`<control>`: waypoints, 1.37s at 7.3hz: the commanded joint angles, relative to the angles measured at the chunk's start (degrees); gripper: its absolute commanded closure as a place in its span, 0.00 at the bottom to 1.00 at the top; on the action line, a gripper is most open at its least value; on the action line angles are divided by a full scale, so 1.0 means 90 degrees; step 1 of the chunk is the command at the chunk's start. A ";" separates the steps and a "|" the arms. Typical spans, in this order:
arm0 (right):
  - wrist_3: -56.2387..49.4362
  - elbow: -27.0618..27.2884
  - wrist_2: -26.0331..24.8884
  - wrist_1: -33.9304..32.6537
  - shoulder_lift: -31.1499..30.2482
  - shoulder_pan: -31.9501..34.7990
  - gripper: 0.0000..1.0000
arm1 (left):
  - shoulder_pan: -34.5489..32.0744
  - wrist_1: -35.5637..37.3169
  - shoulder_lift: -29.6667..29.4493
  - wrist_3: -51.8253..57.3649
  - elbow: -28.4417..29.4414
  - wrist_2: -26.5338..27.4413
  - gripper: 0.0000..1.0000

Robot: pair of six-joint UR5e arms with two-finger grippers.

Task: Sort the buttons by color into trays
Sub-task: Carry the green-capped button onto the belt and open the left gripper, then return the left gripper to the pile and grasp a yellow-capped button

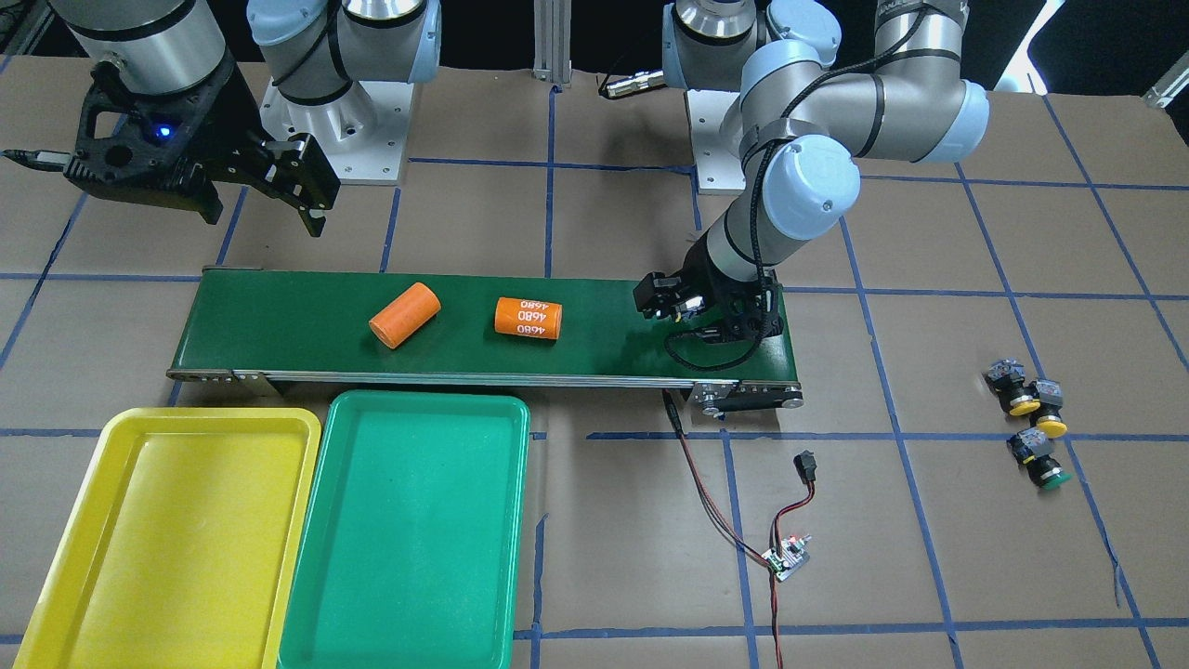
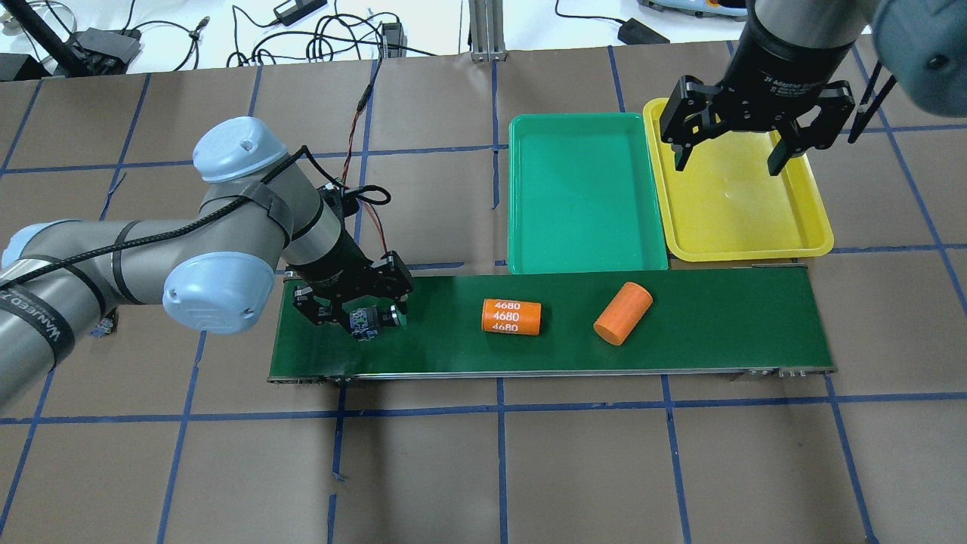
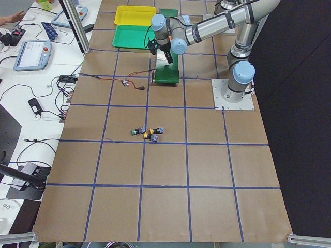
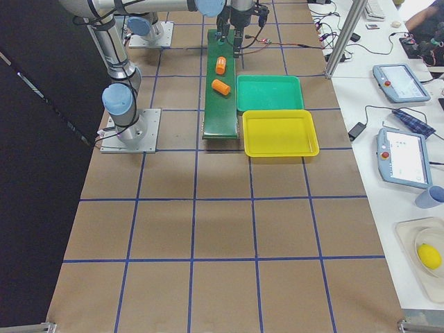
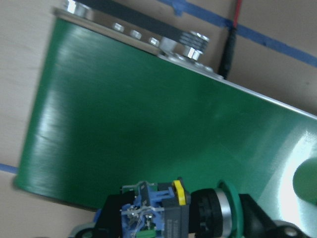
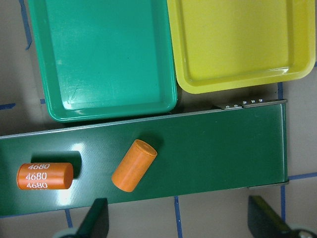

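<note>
silver-grey arm tubes, pale blue joint caps, black cables, black tool (image 2: 353, 313) hardware.

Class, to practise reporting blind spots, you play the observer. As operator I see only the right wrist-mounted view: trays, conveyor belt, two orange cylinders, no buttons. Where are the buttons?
Observer: Three lie together on the table, past the conveyor belt end on the robot's left: two yellow-capped buttons and one green-capped button.
Operator: Any others?
Observer: Yes. The left gripper is shut on a fourth button, green-capped too, over that same end of the belt.
</note>
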 commanded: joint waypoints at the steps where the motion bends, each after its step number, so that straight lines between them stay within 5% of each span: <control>1: 0.0000 0.0000 -0.0008 0.0003 0.0000 0.0000 0.00 | -0.0356 0.0375 -0.0124 0.0786 -0.0066 0.0480 0.00; 4: 0.0000 0.0000 -0.0008 0.0003 0.0000 0.0000 0.00 | -0.0048 0.0317 0.0099 0.1677 0.0158 0.0735 0.00; 8: 0.0000 0.0000 -0.0008 0.0013 0.0000 0.0000 0.00 | 0.3931 -0.0270 -0.0182 0.3896 0.0529 0.0736 0.00; 10: 0.0000 0.0000 -0.0008 0.0013 0.0000 0.0000 0.00 | 0.4892 0.0050 -0.0804 0.5157 0.0889 0.1056 0.00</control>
